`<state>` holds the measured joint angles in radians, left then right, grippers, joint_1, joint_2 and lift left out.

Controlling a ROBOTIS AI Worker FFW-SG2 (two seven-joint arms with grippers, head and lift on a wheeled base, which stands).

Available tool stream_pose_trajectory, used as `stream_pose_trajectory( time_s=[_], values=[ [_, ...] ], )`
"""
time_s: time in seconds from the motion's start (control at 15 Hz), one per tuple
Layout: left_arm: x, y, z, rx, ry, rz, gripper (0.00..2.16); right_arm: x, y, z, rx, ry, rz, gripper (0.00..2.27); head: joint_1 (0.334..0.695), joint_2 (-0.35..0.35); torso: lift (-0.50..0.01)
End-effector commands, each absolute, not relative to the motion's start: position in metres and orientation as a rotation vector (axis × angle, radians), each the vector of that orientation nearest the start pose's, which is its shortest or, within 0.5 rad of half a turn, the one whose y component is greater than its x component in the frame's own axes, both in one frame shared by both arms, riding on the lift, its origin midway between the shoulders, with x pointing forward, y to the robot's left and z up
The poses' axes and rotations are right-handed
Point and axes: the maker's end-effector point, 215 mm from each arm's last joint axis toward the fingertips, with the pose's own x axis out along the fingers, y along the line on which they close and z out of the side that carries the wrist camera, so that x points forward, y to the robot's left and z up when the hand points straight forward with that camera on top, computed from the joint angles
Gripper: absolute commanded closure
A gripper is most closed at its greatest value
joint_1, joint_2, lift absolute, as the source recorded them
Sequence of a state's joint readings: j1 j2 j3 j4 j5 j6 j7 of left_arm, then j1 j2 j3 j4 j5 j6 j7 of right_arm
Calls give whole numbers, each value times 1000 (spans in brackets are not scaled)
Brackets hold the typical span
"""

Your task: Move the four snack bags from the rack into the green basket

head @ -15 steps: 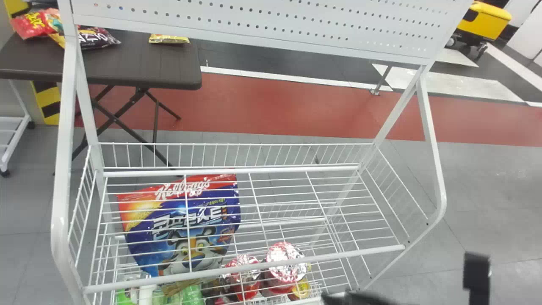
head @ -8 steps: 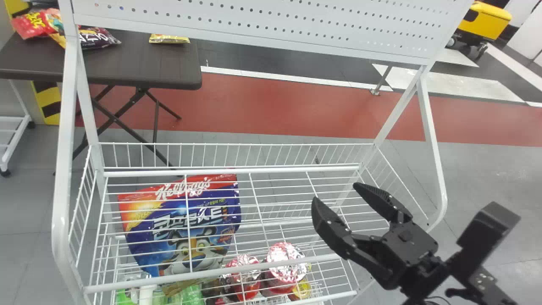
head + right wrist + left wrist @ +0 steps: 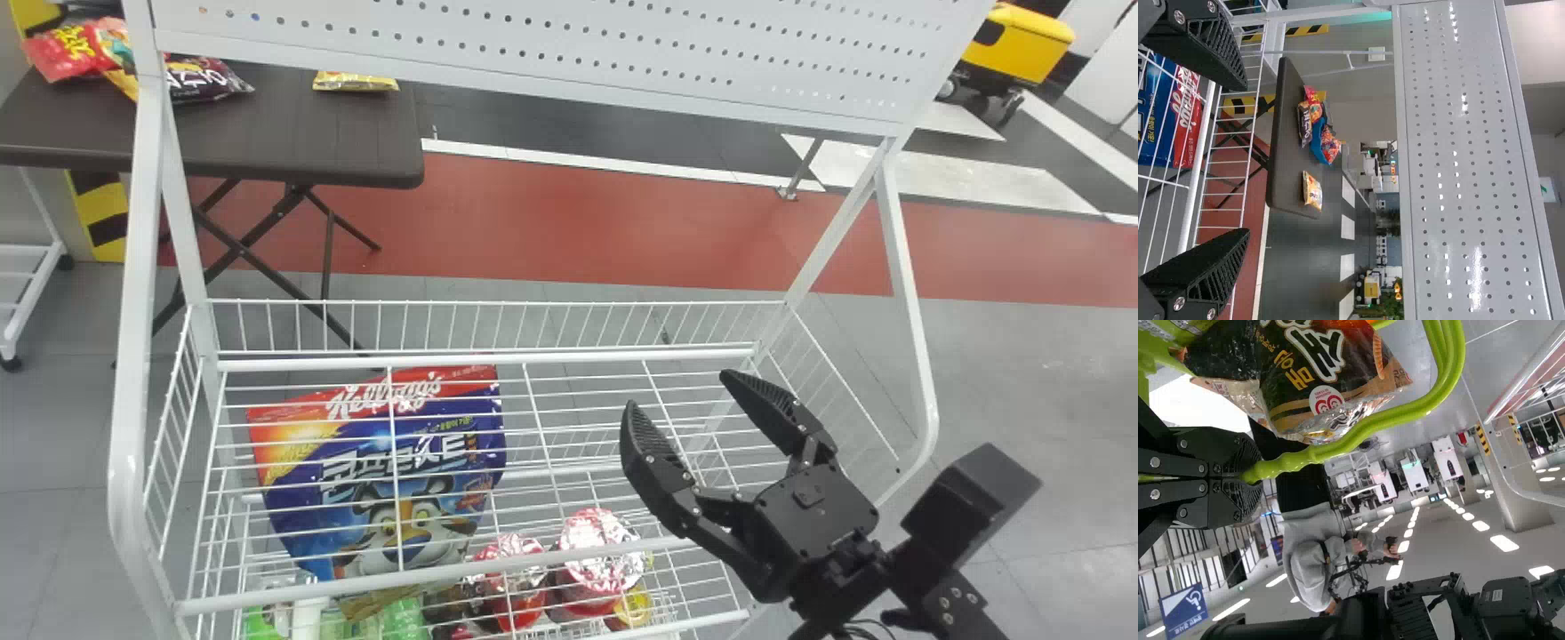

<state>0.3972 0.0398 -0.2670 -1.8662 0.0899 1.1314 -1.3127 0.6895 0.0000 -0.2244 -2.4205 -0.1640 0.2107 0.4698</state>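
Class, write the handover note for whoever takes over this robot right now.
Left gripper: shut on the handle of the green basket.
Right gripper: open, over the upper shelf.
Done: at least one snack bag is in the basket; the full number cannot be told.
To do: no snack bag shows on the upper shelf, so probably just a count. A cereal bag lies below its wires.

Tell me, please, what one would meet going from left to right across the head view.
Red snack bag, dark snack bag, blue cereal bag, smaller foil-topped container, larger foil-topped container, right gripper, yellow wheeled box
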Motion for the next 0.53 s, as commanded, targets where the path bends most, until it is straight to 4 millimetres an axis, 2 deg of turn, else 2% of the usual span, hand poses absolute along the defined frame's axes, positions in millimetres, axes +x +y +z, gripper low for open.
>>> stream_pose_trajectory(
  time_s=[0.0,0.47],
  values=[
    [148,-71,-459,-820,1101,-1437,1507,384,-225,-263,32,33,322,39,695,-350,0],
    [148,-70,-459,-819,1102,-1436,1507,384,-226,-263,38,33,317,39,695,-350,0]
  ],
)
